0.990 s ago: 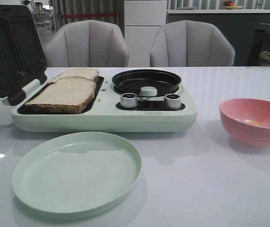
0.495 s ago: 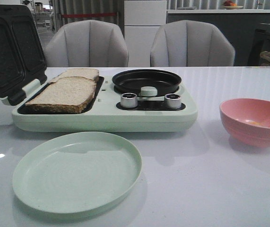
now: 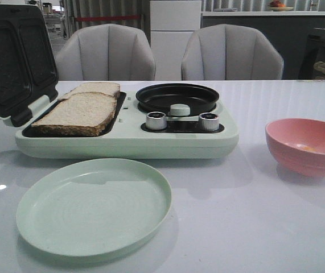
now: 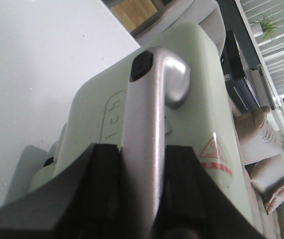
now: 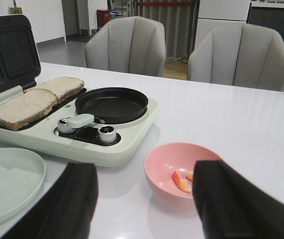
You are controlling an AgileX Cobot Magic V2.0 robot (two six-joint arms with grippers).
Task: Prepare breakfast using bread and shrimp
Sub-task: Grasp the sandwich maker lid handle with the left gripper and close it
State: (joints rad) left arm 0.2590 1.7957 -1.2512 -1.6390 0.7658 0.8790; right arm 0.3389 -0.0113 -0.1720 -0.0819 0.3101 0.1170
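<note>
Two bread slices (image 3: 77, 112) lie side by side on the dark sandwich plate of a pale green breakfast maker (image 3: 128, 142), also seen from the right wrist (image 5: 20, 107). Its lid (image 3: 14, 57) stands open. In the left wrist view my left gripper (image 4: 142, 149) is shut on the lid's silver handle (image 4: 151, 99). The orange shrimp (image 5: 181, 182) lies in a pink bowl (image 5: 156, 164) at the table's right (image 3: 304, 153). My right gripper (image 5: 144, 169) hangs open above the table, the bowl just beyond its fingertips. Neither arm shows in the front view.
A black round pan (image 3: 176, 96) sits in the maker's right half, behind two silver knobs (image 3: 156, 120). A pale green plate (image 3: 94, 207) lies on the white table in front of the maker. Two grey chairs (image 3: 105, 54) stand behind the table.
Almost nothing: the whole front view sits a few pixels further right. Bread, lid, bowl and plate keep their places.
</note>
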